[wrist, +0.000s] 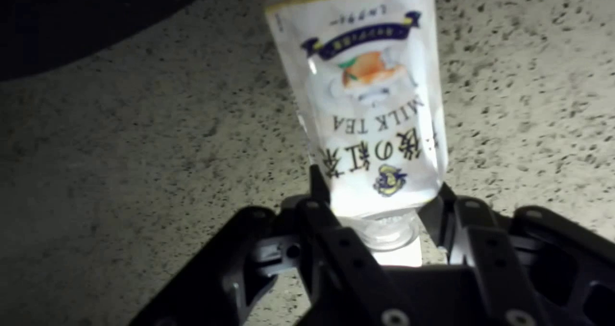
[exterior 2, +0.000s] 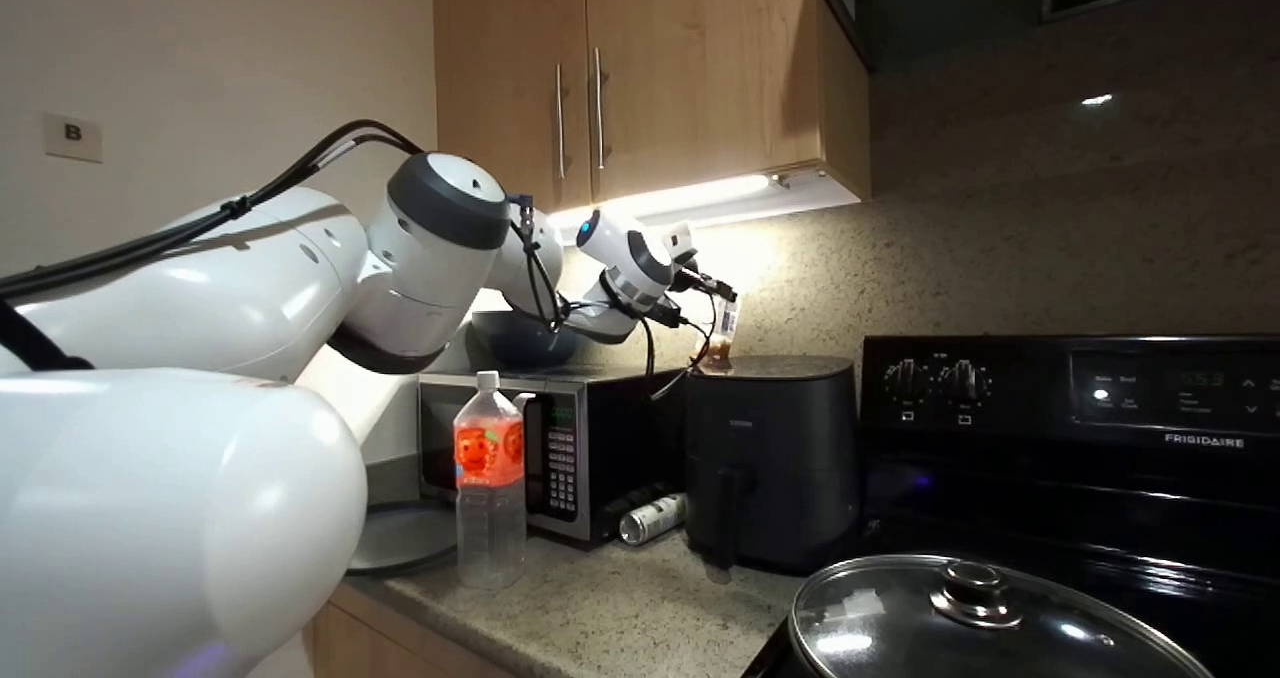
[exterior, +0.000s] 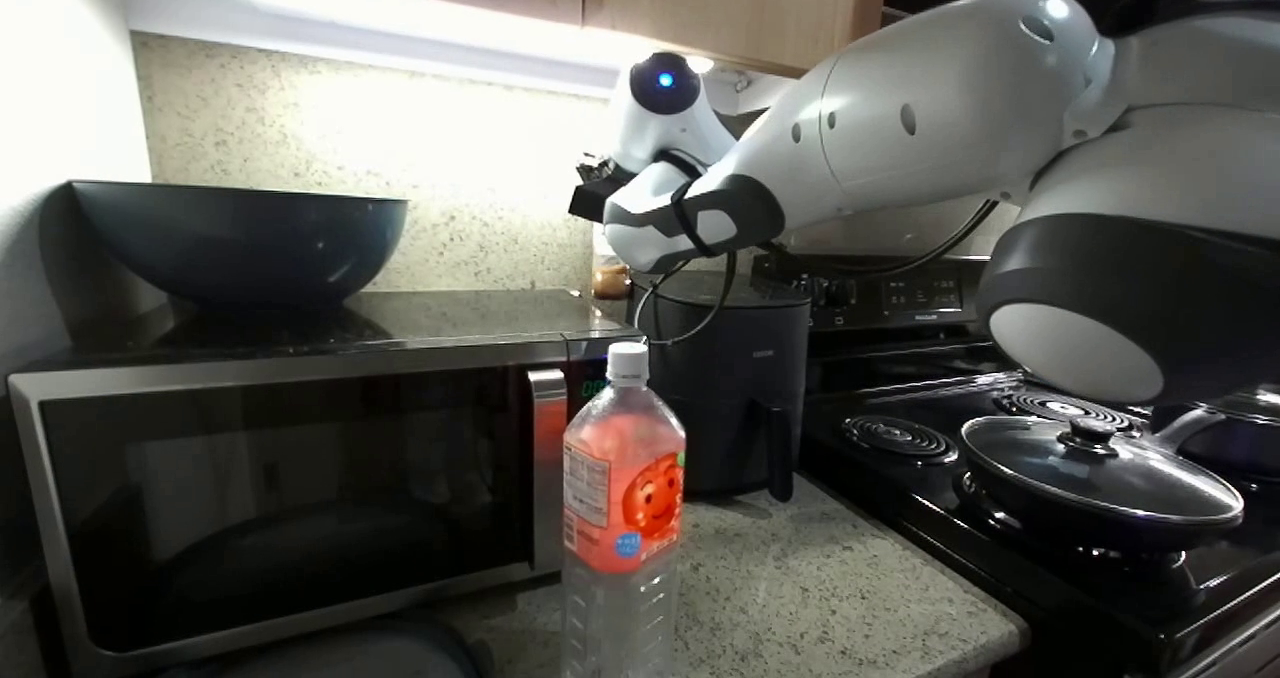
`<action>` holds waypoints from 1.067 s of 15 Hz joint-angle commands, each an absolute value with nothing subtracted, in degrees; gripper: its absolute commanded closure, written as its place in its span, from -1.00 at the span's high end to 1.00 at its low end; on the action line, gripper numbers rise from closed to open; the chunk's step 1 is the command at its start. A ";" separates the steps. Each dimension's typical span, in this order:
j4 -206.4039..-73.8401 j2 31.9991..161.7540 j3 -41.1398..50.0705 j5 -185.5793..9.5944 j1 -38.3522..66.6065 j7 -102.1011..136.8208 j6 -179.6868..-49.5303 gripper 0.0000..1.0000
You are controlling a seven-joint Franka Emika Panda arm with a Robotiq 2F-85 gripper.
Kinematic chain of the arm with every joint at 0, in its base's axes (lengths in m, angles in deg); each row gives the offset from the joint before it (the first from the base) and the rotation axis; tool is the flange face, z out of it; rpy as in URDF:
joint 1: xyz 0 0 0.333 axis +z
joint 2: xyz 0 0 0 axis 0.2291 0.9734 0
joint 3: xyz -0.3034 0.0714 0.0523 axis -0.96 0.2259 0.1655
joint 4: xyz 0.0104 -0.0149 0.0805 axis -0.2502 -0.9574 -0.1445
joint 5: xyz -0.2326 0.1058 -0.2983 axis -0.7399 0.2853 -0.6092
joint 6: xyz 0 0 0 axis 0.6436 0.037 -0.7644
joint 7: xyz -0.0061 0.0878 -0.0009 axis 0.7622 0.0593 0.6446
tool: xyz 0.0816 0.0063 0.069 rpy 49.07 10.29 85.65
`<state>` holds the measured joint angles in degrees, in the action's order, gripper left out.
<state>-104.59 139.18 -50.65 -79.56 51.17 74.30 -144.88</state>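
Note:
In the wrist view my gripper (wrist: 380, 186) is shut on a milk tea bottle (wrist: 372, 114), one finger against each side near its shoulder. The bottle has a white label with an orange fruit picture, and its clear neck and white cap (wrist: 401, 257) point back toward the palm. In an exterior view the bottle (exterior 2: 720, 336) hangs tilted from the gripper (exterior 2: 722, 288), brown liquid at its lower end, above or behind the dark air fryer (exterior 2: 770, 458). From another angle the arm covers most of the bottle (exterior: 608, 276) beside the air fryer.
A tall bottle with an orange label (exterior: 625, 498) stands on the counter before the microwave (exterior: 290, 498). A dark bowl (exterior: 240, 243) sits on top of the microwave. Near the air fryer lies a can (exterior 2: 653, 519). A lidded pan (exterior: 1100, 473) rests on the stove; cabinets (exterior 2: 700, 68) hang overhead.

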 commanded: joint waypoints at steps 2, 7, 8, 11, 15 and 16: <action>-108.65 137.53 -51.53 -82.38 52.96 77.54 -146.39 -0.05; -112.58 136.05 -52.11 -82.42 55.61 77.34 -147.66 -0.55; -116.19 135.16 -52.26 -83.35 57.18 76.56 -150.40 -0.55; -125.58 132.58 -52.40 -83.70 60.50 75.61 -155.00 -0.55; -134.64 131.53 -56.12 -80.01 65.12 75.41 -159.77 -0.55; -136.74 131.23 -57.78 -78.91 66.78 75.19 -160.41 -0.55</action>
